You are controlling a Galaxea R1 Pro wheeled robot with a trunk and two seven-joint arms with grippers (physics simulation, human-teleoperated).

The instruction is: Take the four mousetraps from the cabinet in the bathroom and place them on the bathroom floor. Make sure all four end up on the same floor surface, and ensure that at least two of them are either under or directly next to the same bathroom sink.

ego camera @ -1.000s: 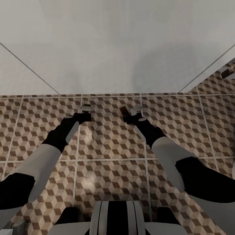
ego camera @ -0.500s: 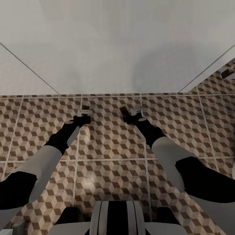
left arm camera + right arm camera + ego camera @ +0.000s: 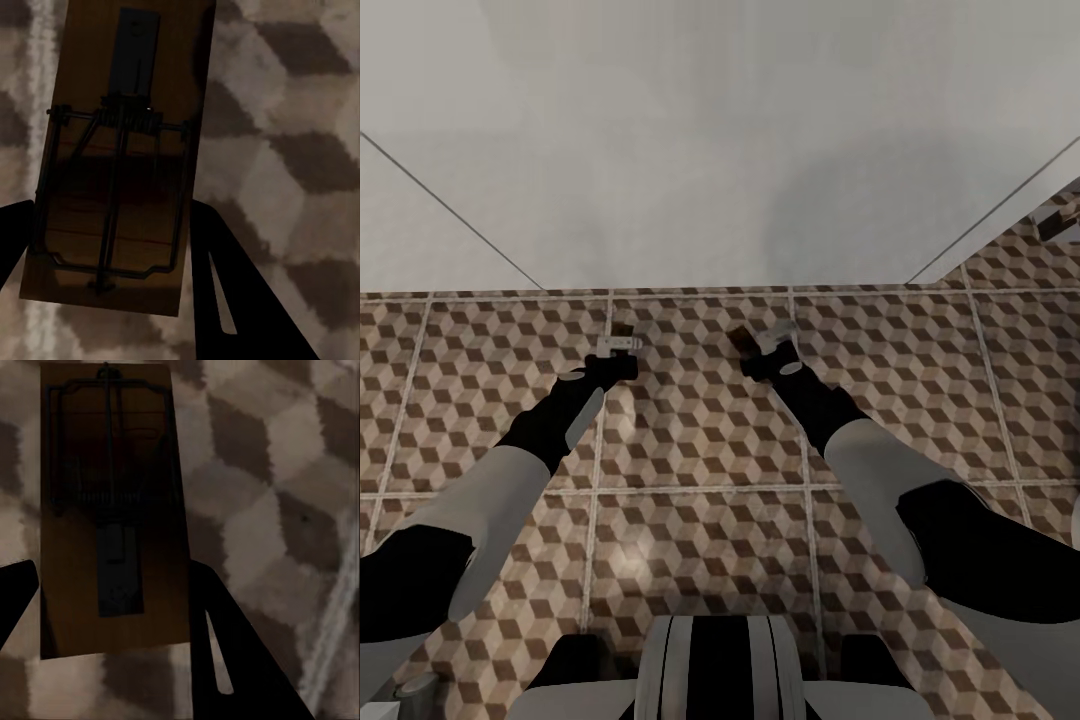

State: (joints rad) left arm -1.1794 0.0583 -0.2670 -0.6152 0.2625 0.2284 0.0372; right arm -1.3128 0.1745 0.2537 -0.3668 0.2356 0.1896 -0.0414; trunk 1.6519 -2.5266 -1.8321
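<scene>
Each hand is low over the tiled floor (image 3: 700,450) near the white sink unit (image 3: 720,150). Left gripper (image 3: 622,342) and right gripper (image 3: 768,338) each bracket a mousetrap (image 3: 116,161) (image 3: 109,510) between its fingers; grip or release, cannot tell. Two traps seemingly almost down; the other two remain.

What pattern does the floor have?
Brown, beige and cream cubes on the floor, with pale grout lines; the head view shows it best.

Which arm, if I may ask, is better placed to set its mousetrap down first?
Left, marginally: the left end effector holds the left mousetrap pointing straight at the sink unit, low over the floor; the right end effector holds the right mousetrap angled.
</scene>
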